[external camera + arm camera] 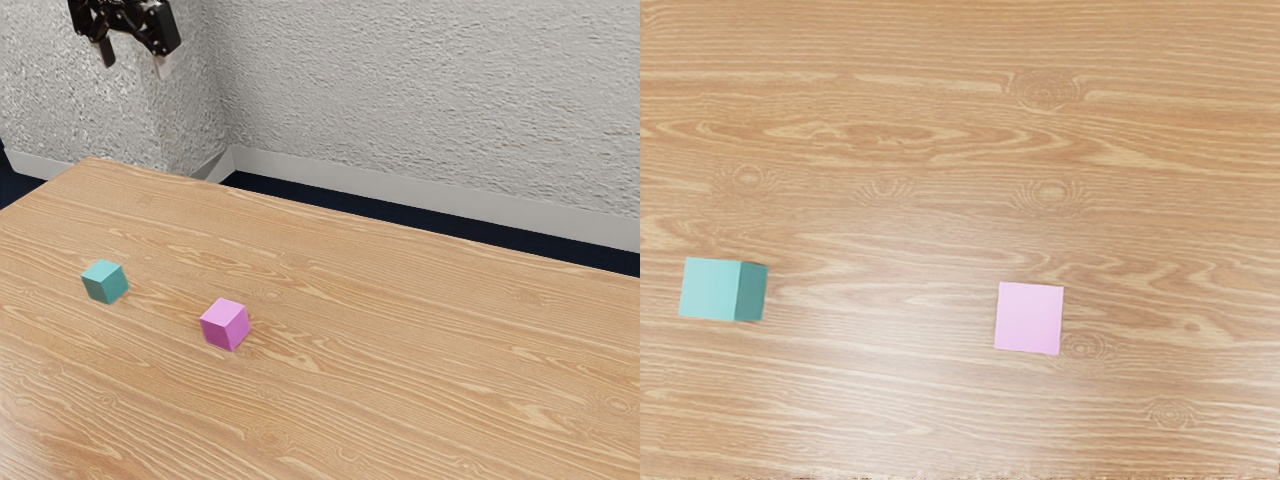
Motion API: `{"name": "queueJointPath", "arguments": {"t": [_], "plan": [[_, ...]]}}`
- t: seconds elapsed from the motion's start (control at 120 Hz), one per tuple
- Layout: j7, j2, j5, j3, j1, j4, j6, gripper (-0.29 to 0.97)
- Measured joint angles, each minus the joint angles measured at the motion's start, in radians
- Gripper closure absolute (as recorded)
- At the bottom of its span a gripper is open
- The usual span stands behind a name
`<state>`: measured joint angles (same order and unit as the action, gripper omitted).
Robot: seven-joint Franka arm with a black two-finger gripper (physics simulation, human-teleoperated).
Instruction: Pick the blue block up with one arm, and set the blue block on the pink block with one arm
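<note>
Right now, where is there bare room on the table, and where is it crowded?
Bare: the wide stretch of table from the pink block to the exterior view's right, and the strip between both blocks and the table's far edge. Tightest: the gap between the teal-blue block and the pink block, though passable. The gripper hangs high above.

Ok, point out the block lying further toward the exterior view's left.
The teal block; the pink block lies to its right there, nearer the camera.
</note>
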<state>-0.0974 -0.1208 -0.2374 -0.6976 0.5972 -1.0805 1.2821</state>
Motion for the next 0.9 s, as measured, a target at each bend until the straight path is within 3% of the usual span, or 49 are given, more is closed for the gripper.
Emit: {"name": "queueJointPath", "arguments": {"t": [0.3,0.433,0.625,0.792,0.9], "plan": [[0.003,0.037,0.000,0.040,0.008,-0.023,-0.046,0.00],[0.027,0.076,0.004,0.047,-0.003,-0.162,-0.050,0.00],[0.059,0.194,0.045,0.331,-0.245,-0.535,0.085,0.00],[0.116,0.200,0.070,0.469,-0.181,-0.748,0.306,0.00],[0.154,0.153,0.076,0.528,-0.147,-0.810,0.447,0.00]]}}
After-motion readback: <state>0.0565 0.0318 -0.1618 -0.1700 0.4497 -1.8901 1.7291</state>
